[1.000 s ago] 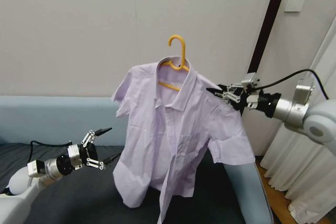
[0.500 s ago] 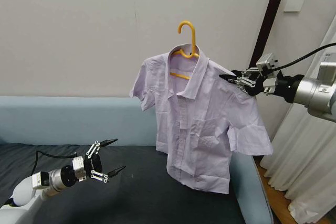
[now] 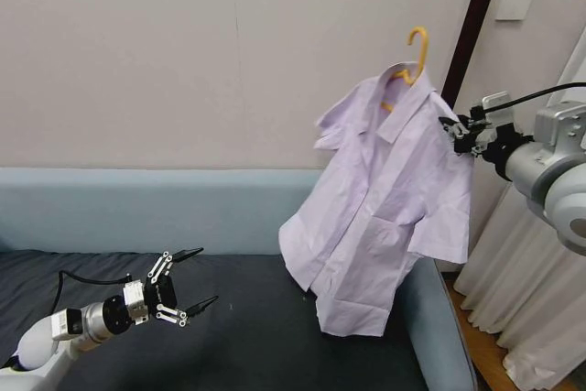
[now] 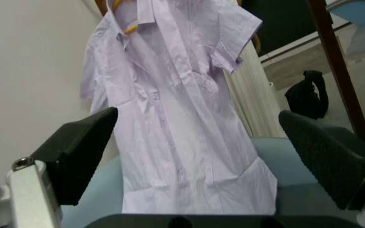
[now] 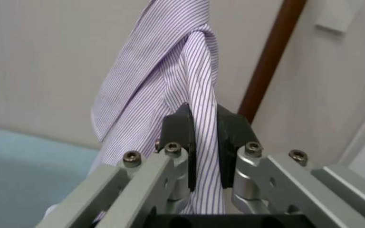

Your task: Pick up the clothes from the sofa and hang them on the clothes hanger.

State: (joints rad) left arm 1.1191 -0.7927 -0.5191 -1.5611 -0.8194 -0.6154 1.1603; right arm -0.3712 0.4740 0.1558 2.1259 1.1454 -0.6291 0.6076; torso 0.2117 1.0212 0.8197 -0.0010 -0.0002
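- Right gripper (image 3: 455, 131) is pinched shut on the shoulder of the lilac shirt (image 3: 385, 212), arm raised level, holding it and its yellow hanger (image 3: 418, 50) above the sofa (image 3: 137, 208).
- Left gripper (image 3: 205, 275) is spread wide and empty, well above the seat.

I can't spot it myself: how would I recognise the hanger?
Above the right end of the blue sofa, the right gripper pinches a lilac shirt aloft. The hanger is the hook poking from its collar, the only yellow thing there.

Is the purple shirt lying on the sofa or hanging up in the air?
Hanging in the air. The shirt is on a yellow hanger, and the right gripper pinches its shoulder.
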